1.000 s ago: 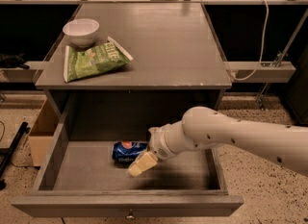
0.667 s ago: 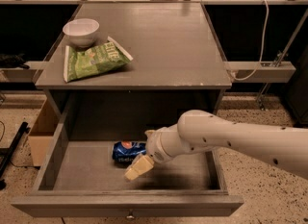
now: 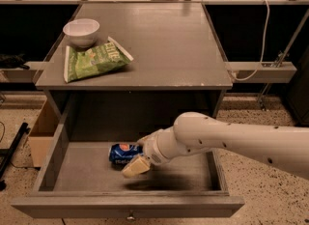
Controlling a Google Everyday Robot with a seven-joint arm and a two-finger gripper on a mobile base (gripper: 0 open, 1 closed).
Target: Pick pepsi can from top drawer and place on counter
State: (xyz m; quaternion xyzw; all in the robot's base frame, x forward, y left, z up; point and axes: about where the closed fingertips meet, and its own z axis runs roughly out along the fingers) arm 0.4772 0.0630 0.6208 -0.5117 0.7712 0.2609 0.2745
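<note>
The blue pepsi can [image 3: 120,152] lies on its side on the floor of the open top drawer [image 3: 87,171], left of centre. My gripper [image 3: 137,155] reaches in from the right on a white arm. One cream finger [image 3: 135,166] lies in front of the can and the other shows just behind its right end. The can's right end sits between them. The grey counter [image 3: 159,40] is above the drawer.
A white bowl [image 3: 81,31] and a green chip bag [image 3: 94,61] sit on the counter's left side. A cardboard box [image 3: 42,132] stands on the floor left of the cabinet. A white cable [image 3: 260,35] hangs at the right.
My gripper has slid left and slightly down toward the can, so the fingers now sit around its right end. The can has shifted slightly left.
</note>
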